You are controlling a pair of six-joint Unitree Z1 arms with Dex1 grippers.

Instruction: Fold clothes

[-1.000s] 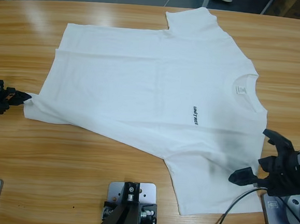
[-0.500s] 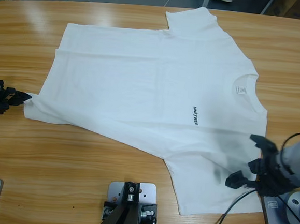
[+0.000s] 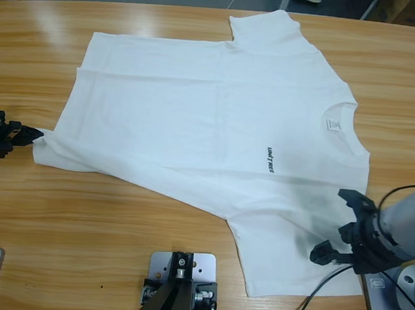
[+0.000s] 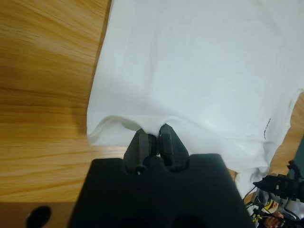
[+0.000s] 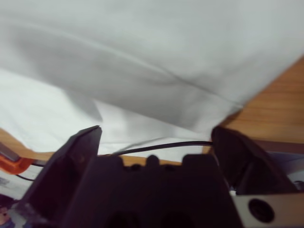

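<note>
1. The white T-shirt [image 3: 210, 119] is spread flat on the wooden table [image 3: 81, 210], collar toward the right.
2. Its hem corner at the left is pinched between the closed jaws of the left gripper [image 3: 31, 135].
3. The right gripper [image 3: 337, 226] is held wide apart over the near sleeve.

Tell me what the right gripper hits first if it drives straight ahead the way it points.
The right gripper, jaws open, points at the white T-shirt. Its wrist view shows the near sleeve's cloth ahead, so it would probably meet that first; depth is unclear.
</note>
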